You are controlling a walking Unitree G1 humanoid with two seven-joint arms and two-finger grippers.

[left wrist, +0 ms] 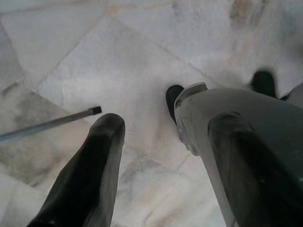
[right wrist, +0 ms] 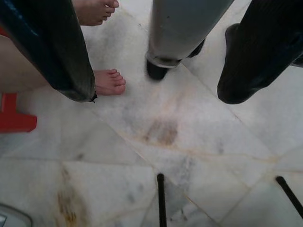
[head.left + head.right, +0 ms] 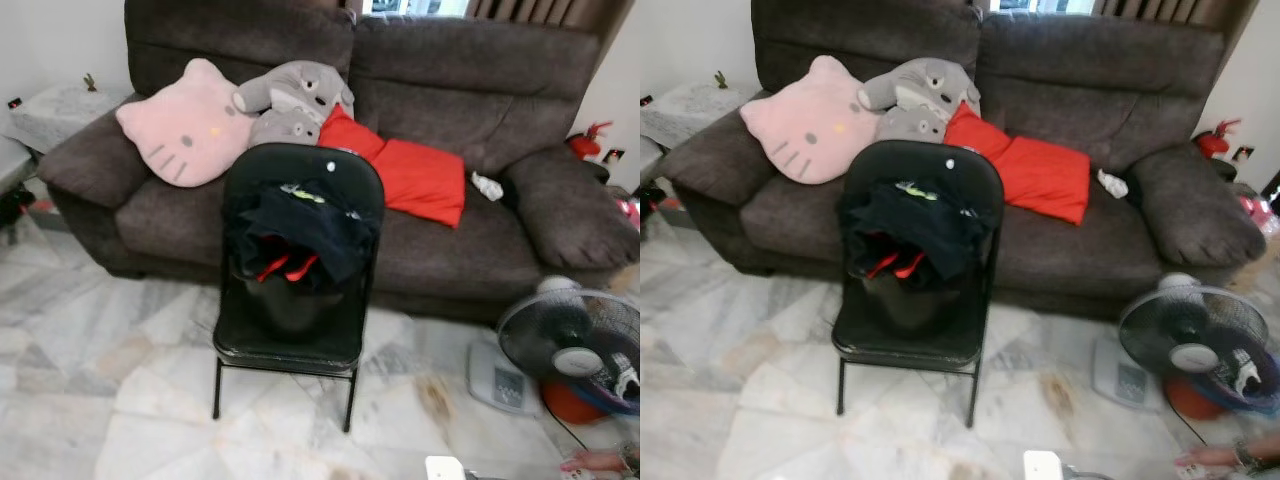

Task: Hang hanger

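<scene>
Scene: a black folding metal chair [image 3: 300, 290] stands on the pale marble floor [image 3: 110, 400] before a dark brown fabric sofa [image 3: 450, 70].
Task's thing: no hanger can be made out; a heap of dark clothes with red and green bits [image 3: 298, 232] is draped on the chair, and a hanger may be buried in it.
Left tool [image 1: 165, 165]: moves over the floor, fingers spread, empty.
Right tool [image 2: 156, 66]: also low over the floor, fingers spread, holding nothing; a person's bare feet [image 2: 110, 81] are near.
Risks: grabbing blindly could lift cloth only; tugging a caught hanger could tip the light chair; the black standing fan [image 3: 572, 345] and the feet crowd the right side when stepping in.
</scene>
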